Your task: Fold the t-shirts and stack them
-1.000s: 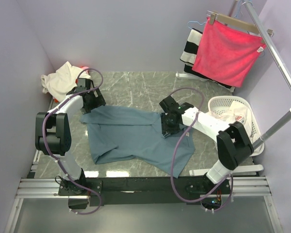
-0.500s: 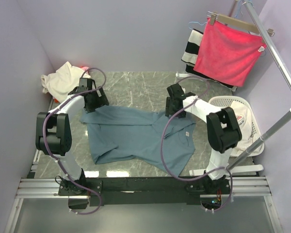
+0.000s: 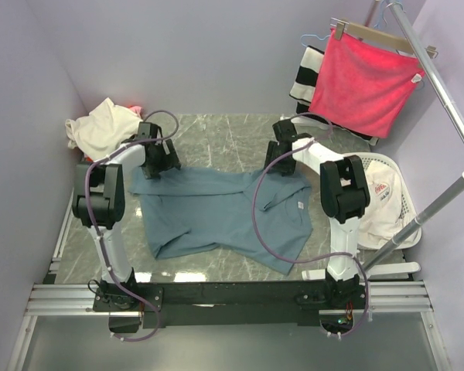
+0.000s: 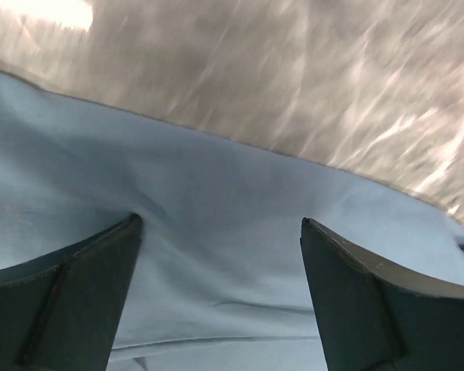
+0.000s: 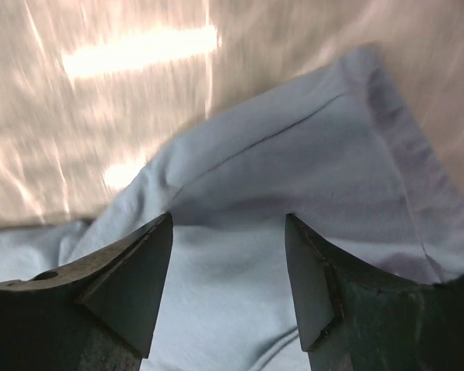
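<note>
Your left end effector point(image 4: 216, 224) hangs open over the far left edge of the blue-grey t-shirt point(image 3: 216, 212), which lies spread but wrinkled in the middle of the bench point(image 3: 216, 131). Your right end effector point(image 5: 228, 220) is open too, over the shirt's far right corner, gripping nothing. Looks like flattening before the first fold, so next you'd pinch both far corners evenly and carry them toward the near edge.

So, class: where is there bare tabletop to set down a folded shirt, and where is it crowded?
Free: the far strip of table beyond the blue-grey t-shirt, plus a narrow near strip. Crowded: cream t-shirt far-left, laundry basket right.
</note>
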`<action>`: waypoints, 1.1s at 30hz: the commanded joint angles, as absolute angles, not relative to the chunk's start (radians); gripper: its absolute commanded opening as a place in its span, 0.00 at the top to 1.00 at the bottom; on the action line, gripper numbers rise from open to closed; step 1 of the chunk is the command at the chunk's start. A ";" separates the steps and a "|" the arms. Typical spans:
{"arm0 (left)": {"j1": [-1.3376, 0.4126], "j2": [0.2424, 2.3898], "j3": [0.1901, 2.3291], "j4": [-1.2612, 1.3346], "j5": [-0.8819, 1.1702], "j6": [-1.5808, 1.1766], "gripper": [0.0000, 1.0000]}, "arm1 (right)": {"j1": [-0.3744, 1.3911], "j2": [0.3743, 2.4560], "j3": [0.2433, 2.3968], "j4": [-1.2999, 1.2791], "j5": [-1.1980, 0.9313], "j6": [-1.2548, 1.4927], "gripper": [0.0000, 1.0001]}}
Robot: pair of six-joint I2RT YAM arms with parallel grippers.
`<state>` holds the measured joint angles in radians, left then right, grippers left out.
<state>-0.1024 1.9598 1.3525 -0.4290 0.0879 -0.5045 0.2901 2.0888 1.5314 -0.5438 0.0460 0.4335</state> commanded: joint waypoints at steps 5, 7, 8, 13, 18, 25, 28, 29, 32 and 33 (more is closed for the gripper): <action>-0.112 2.183 1.569 -0.442 0.106 -0.494 0.08 | 0.244 2.290 1.801 -0.621 0.014 0.442 0.33; -0.113 2.227 1.633 -0.445 0.112 -0.492 0.08 | 0.232 2.318 1.890 -0.652 0.015 0.443 0.33; -0.114 2.238 1.650 -0.446 0.109 -0.494 0.09 | 0.227 2.339 1.935 -0.656 0.014 0.442 0.33; -0.132 2.134 1.617 -0.388 0.081 -0.488 0.08 | 0.225 2.266 1.931 -0.585 0.041 0.365 0.29; -0.199 1.967 1.525 -0.360 -0.029 -0.460 0.05 | 0.230 2.007 1.701 -0.410 0.046 0.315 0.25; -0.333 1.800 1.390 -0.457 -0.216 -0.423 0.05 | 0.285 1.816 1.484 -0.448 -0.018 0.324 0.25; -0.391 1.764 1.313 -0.489 -0.271 -0.442 0.06 | 0.331 1.767 1.381 -0.449 -0.038 0.337 0.26; -0.405 1.760 1.298 -0.503 -0.308 -0.448 0.07 | 0.350 1.753 1.344 -0.449 -0.038 0.337 0.26; -0.465 1.749 1.252 -0.557 -0.374 -0.479 0.07 | 0.414 1.737 1.289 -0.459 -0.023 0.341 0.26; -0.497 1.749 1.237 -0.567 -0.406 -0.485 0.07 | 0.445 1.735 1.278 -0.460 -0.020 0.344 0.27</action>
<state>-0.4358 1.7668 1.2881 -0.4717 -0.2623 -0.4576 0.3687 1.7538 1.3407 -0.4450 -0.0166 0.3420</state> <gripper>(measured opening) 0.930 0.740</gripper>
